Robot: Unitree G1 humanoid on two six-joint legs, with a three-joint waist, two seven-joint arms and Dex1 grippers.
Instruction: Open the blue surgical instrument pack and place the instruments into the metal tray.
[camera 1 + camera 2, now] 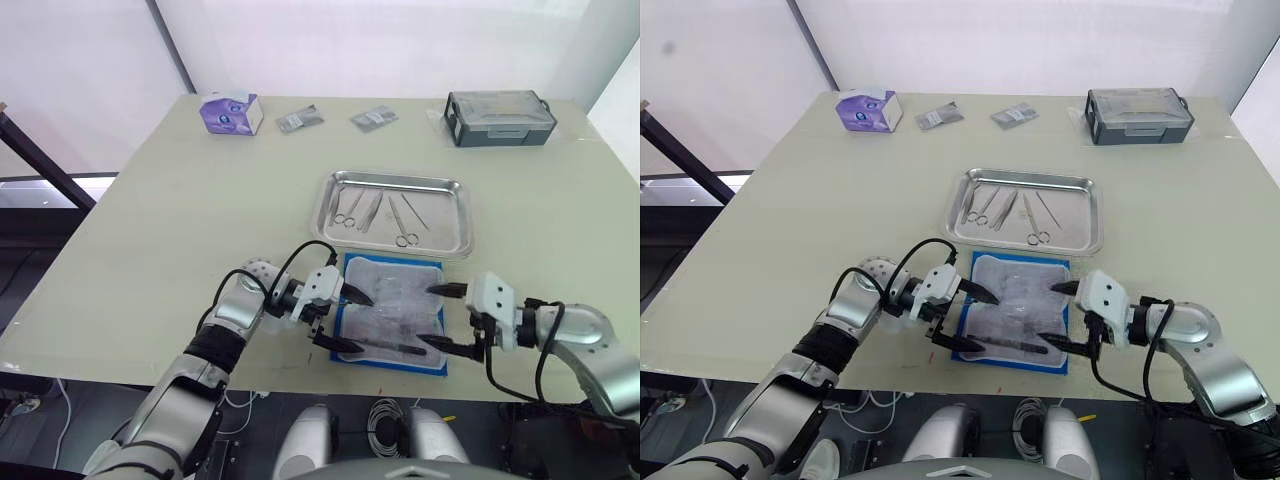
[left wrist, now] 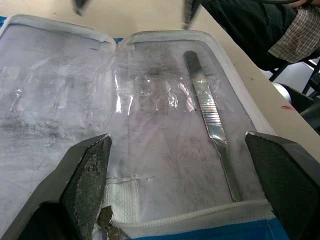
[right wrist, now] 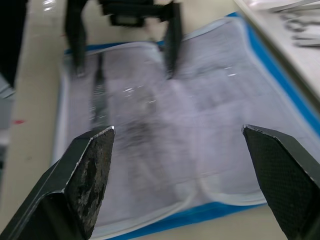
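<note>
left gripper (image 1: 339,320) sits at the left edge of the blue surgical instrument pack (image 1: 392,312), fingers spread wide with one tip about midway along the pack's left side and the other at its near-left corner; holds nothing.

pack lies open and flat on the desk (image 1: 150,240), near edge, just in front of the metal tray (image 1: 394,212). whitish-clear inner layer faces up, blue wrap showing as a border. left wrist view: one slim handle-like instrument (image 2: 212,125), ribbed grip, lies along the pack's near side, apparently under or in the clear plastic; cannot tell which. the other pockets look empty.

tray, beyond the pack, already carries several instruments (image 1: 378,213): ring-handled scissors and slim forceps or tweezers lying side by side.

right gripper (image 1: 441,318) is at the pack's right edge, fingers equally wide apart, empty.

handling judgement: remaining tool is light, stiff, smooth steel, likely slippery; the ribbed grip section is the best place to pinch, across its narrow width. plastic layer is soft and crinkly and may lift with the tool, so the other gripper should probably pin the pack down. if the narrower end carries a blade, keep off it.

background: purple tissue box (image 1: 232,112), grey sachets (image 1: 299,120), grey lidded box (image 1: 499,118) along the far edge.
</note>
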